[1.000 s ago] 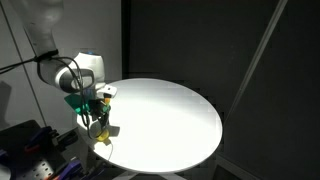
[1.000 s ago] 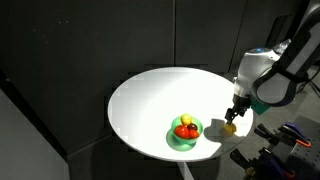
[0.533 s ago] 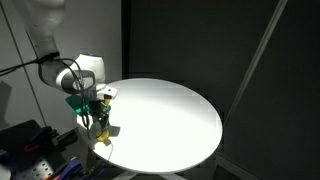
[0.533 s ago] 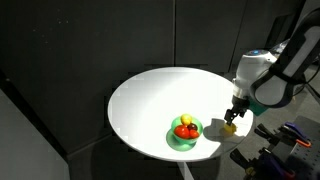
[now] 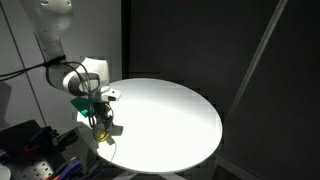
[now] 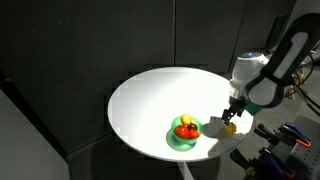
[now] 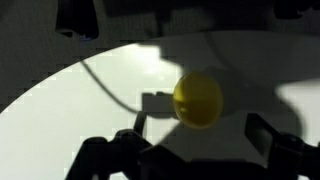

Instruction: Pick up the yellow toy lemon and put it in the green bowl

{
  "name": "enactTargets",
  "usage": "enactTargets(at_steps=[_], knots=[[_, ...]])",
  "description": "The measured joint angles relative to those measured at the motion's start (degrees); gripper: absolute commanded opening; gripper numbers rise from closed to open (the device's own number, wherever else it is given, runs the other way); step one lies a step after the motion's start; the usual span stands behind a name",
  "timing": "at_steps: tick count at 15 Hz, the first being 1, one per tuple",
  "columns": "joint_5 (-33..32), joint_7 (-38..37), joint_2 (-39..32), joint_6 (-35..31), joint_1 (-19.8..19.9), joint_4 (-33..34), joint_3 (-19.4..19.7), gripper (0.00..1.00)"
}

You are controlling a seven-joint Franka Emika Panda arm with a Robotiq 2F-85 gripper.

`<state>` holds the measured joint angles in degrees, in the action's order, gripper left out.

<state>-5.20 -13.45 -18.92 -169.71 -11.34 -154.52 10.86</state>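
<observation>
The yellow toy lemon lies on the white round table near its edge and also shows in both exterior views. My gripper is open just above the lemon, one finger on each side of it, not touching. It also shows in both exterior views. The green bowl sits on the table beside the lemon and holds red toy pieces and a small yellow one. A green patch on the arm is part of my wrist, not the bowl.
The white table ends close to the lemon and the bowl. Dark curtains surround the table. Equipment and cables stand beside the table next to the arm's base.
The arm has shifted slightly and the gripper has come a little lower over the lemon. The lemon and the bowl have not moved.
</observation>
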Motion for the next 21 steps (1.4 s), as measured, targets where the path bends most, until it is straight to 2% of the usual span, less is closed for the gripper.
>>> enactTargets(at_steps=[21], knots=[[0.0,0.0,-6.3,0.0,0.0,3.4,0.0,1.0]])
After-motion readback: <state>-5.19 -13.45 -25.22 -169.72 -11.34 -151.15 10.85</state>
